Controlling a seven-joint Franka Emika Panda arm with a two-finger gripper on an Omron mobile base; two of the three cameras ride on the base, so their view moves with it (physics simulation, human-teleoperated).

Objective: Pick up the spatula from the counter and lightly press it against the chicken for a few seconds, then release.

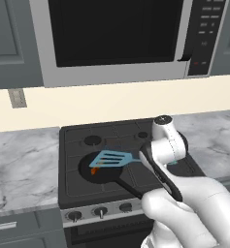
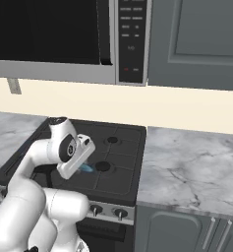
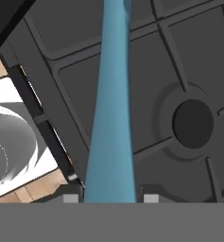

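Arm: white and bulky, the arm [image 1: 199, 203] stood closest to the lens, rising from the lower right of the left base view. It was folded at the elbow, with the wrist bent forward and down over the stove [image 1: 77, 140].
Claw: the claw [image 3: 111, 198] was closed on the blue handle, with one dark finger tip on each side of it.
Spatula: the spatula [image 1: 111, 158] was off the counter [image 1: 19, 164] and reached out ahead of the claw. Its slotted head lay nearly flat above the pan [image 1: 87, 178].
Chicken: the chicken [image 1: 94, 170] was a small orange patch in the pan, ahead of the claw, tucked under the edge of the spatula head. Whether the two touched could not be told.
Pan: dark and round, it sat ahead of the claw, with its long handle running back toward it.
Burner: a round burner [image 3: 193, 124] lay below the claw, just beside the blue handle in the hand view.
Why held so: the long handle probably kept the claw clear of the pan, and the flat head suited a light press (a judgement, not a thing seen).
Stage: pressing looked under way or about to begin, and the release was not yet done.
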